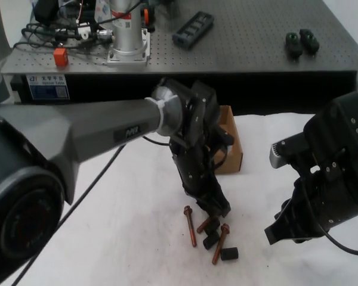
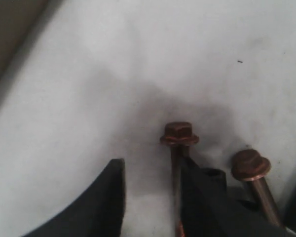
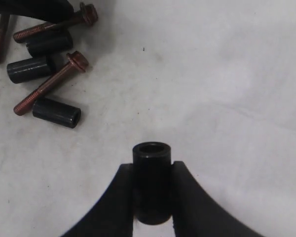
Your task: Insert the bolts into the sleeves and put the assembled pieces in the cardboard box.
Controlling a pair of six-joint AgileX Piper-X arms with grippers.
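three bolts [image 3: 47,85], four sleeves [image 3: 56,112], one cardboard box [image 1: 231,146]

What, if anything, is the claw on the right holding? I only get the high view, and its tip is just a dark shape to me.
Observer: The right gripper is shut on a black sleeve, which is pinched between its two fingers with the open end up.
Operator: And the other claw, down among the bolts, has it grabbed one?
Observer: Not yet. The left gripper is open, and one bolt lies between its fingers, close against one of them.
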